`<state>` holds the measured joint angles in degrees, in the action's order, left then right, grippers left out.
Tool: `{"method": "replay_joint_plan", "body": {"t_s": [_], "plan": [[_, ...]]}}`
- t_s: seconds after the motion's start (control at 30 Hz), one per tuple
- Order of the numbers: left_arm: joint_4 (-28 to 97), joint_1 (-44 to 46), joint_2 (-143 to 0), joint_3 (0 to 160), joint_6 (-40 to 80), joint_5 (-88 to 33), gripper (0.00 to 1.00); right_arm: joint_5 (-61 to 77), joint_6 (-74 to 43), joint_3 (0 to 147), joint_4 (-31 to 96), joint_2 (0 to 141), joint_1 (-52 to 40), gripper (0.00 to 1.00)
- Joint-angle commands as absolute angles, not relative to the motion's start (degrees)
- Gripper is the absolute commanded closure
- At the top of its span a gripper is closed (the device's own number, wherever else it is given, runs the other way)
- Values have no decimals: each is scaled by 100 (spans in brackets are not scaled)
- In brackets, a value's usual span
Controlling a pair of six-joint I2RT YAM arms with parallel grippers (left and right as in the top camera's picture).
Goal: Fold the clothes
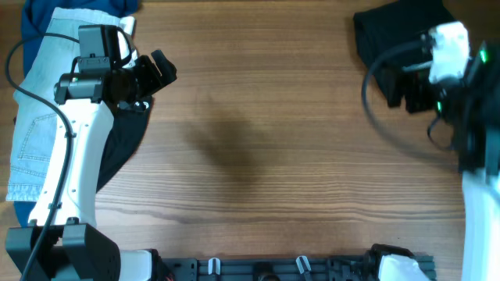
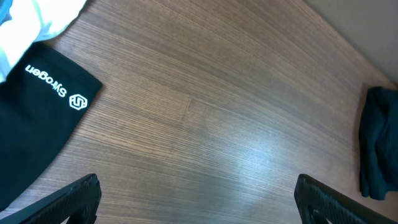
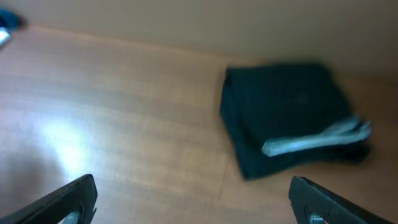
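The black shorts lie folded into a compact block at the table's far right corner. In the right wrist view a strip of their pale grey waistband lining shows at the fold's edge. They also show at the right edge of the left wrist view. My right gripper is open and empty just in front of the shorts, with its fingers wide apart over bare wood. My left gripper is open and empty at the far left, its fingers wide apart.
Light-blue denim shorts lie along the left edge under my left arm. A narrow black item with a white logo lies beside them, also seen overhead. A blue cloth sits at the far left corner.
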<state>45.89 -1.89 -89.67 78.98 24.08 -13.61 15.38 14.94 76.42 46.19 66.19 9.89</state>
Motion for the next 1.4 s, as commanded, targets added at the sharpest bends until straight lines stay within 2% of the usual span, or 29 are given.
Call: {"method": "replay_joint_plan", "body": {"t_s": [0.0, 0.07, 0.13, 0.27, 0.47, 0.6, 0.67, 1.13, 1.37], "plan": [[4571, -211, -8930, 7961, 2353, -1404, 0, 1505, 1146, 6202, 3389, 5100, 963, 0], [4571, -211, -8930, 7961, 2353, -1404, 0, 1577, 425, 4757, 1780, 4200, 958, 0], [4574, -211, -8930, 7961, 2353, -1404, 0, 2272, 213, 3444, 311, 3684, 958, 0], [4574, -211, -8930, 7961, 2353, -1404, 0, 2486, -89, 1315, -1269, 2578, 781, 0], [4571, -211, -8930, 7961, 2353, -1404, 0, 1083, -515, 110, -969, 972, 307, 0], [4574, -211, -8930, 7961, 2351, -1404, 0, 1007, -464, 27, -75, 274, 301, 0], [4571, -211, -8930, 7961, 2353, -1404, 0, 987, -445, 27, -104, 16, 301, 0], [4571, -211, -8930, 7961, 2353, -1404, 0, 985, -449, 30, -80, 27, 301, 0], [4637, -211, -8930, 7961, 2132, -989, 0, 985, -451, 30, -80, 27, 301, 0]]}}
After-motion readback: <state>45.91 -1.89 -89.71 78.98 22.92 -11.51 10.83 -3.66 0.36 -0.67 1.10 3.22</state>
